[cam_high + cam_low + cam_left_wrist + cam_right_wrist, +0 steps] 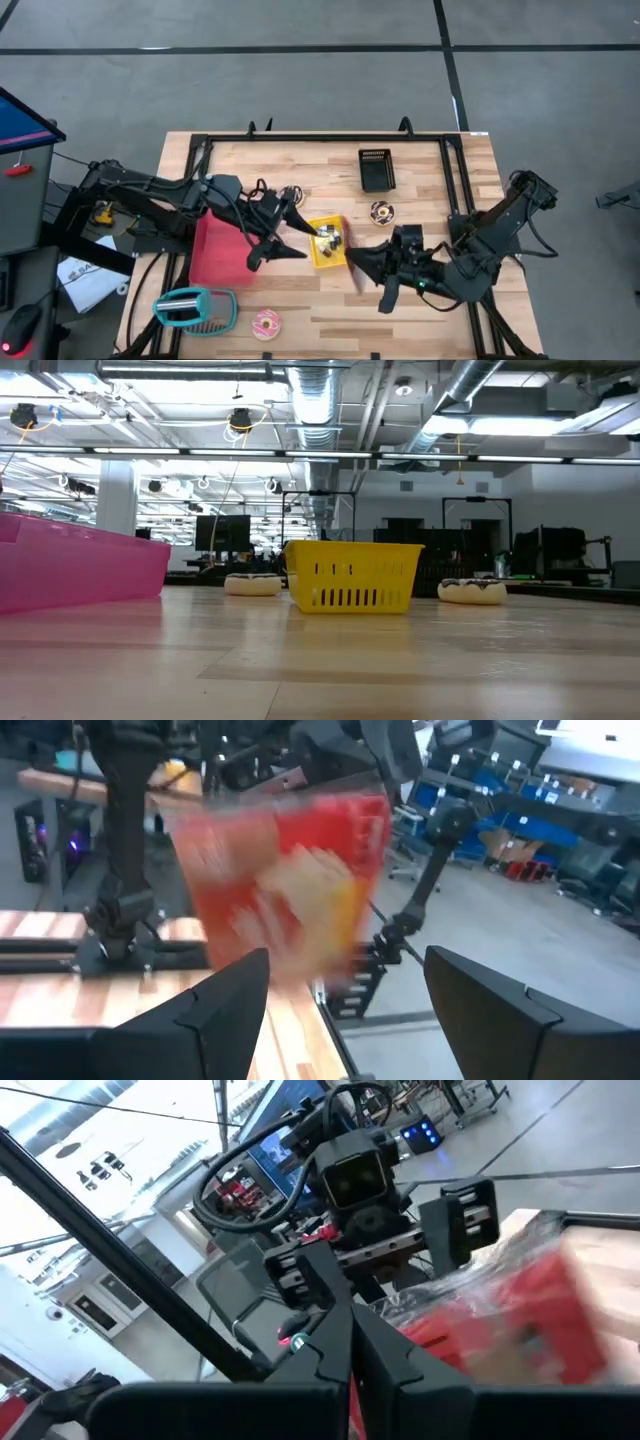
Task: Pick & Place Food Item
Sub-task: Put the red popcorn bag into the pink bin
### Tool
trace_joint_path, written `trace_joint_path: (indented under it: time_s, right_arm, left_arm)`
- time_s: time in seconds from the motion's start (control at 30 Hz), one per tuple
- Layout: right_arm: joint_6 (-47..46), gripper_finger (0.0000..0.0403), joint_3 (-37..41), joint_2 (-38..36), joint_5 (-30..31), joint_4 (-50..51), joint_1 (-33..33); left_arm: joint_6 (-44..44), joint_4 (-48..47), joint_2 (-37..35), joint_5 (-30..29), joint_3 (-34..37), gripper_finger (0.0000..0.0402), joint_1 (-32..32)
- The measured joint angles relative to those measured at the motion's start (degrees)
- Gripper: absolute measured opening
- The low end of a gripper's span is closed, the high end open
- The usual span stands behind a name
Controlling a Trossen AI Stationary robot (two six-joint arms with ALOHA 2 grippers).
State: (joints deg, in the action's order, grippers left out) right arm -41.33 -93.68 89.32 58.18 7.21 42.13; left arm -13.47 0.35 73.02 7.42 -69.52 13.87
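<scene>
Red food packet (285,885): I see it ahead of the left end effector (345,1010), fingers apart.
Right end effector (352,262): together, pinching that packet.

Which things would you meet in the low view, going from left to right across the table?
Pink bin → left donut → yellow basket → right donut.
</scene>
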Motion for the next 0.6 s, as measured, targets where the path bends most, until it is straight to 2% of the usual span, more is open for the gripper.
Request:
trace_joint_path:
  time_s: [0.1, 0.3, 0.6]
  right_arm:
    - [1.9, 0.0000, -0.2, 0.0, -1.3, -2.2, -0.4]
    - [11.7, 0.0000, -0.2, 0.0, -2.9, -13.4, -0.3]
    - [15.0, 0.0000, -0.2, 0.0, -5.8, -16.8, -1.3]
  left_arm:
    - [1.5, 2.2, -0.2, -1.8, -0.1, 0.0263, 0.0]
    - [2.3, 2.2, 0.0, -2.9, -0.1, 0.0263, 0.0]
    - [-0.1, 12.9, 3.6, 1.7, -0.1, 0.0263, 0.0]
